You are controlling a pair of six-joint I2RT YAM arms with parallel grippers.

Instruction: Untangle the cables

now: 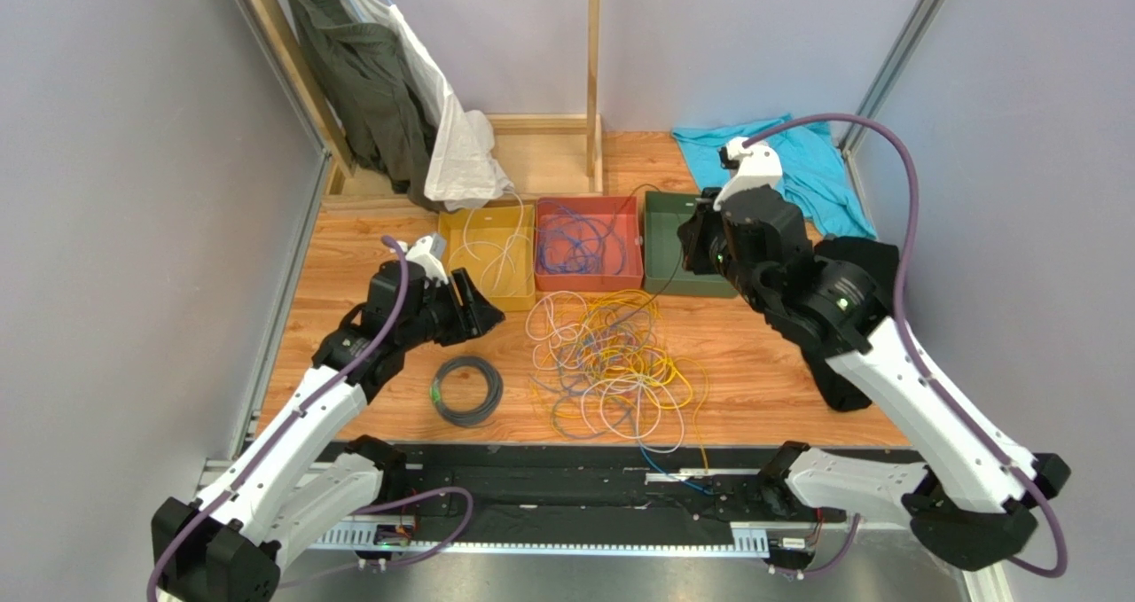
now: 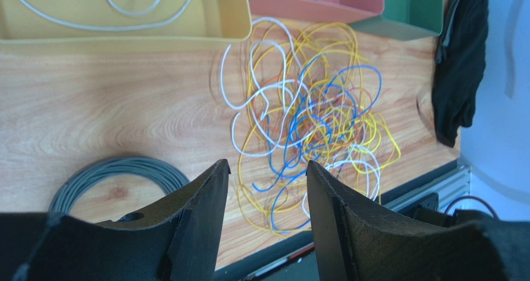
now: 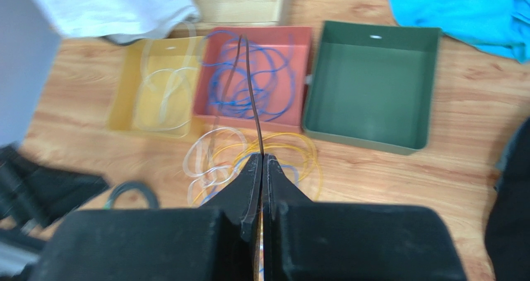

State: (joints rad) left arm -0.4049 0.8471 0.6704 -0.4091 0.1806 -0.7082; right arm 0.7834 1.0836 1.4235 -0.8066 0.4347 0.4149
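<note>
Two grippers in play! My right gripper (image 3: pixel 261 160) is pinched tight on a dark cable (image 3: pixel 252 95), a thin strand that leaves my closed tips and runs straight up the middle of the right wrist view, across the red tray (image 3: pixel 298 45). From the top camera that gripper (image 1: pixel 696 246) sits right of centre, overlapping the green tray (image 1: pixel 662 283).

Over on the left, my left gripper (image 2: pixel 267 169) stands partway open with nothing between the jaws. In the top view it (image 1: pixel 480 312) hovers left of centre, just above the coil (image 1: pixel 440 396) in the picture. The coil lies flat on the counter (image 1: pixel 373 256).

Now the cables (image 1: pixel 613 363): a loose heap of yellow, white and blue loops dead centre in the top view, on the counter just below the red tray (image 1: pixel 586 206). Through my left jaws the same heap (image 2: pixel 311 126) fills the middle of the frame, with the coil (image 2: pixel 118 169) at lower left.

White strands (image 2: pixel 124 11) lie in the yellow tray (image 2: pixel 236 20) at upper left, and blue loops (image 3: pixel 274 76) lie in the red tray. A blue cloth (image 1: pixel 799 163) sits at upper right.
</note>
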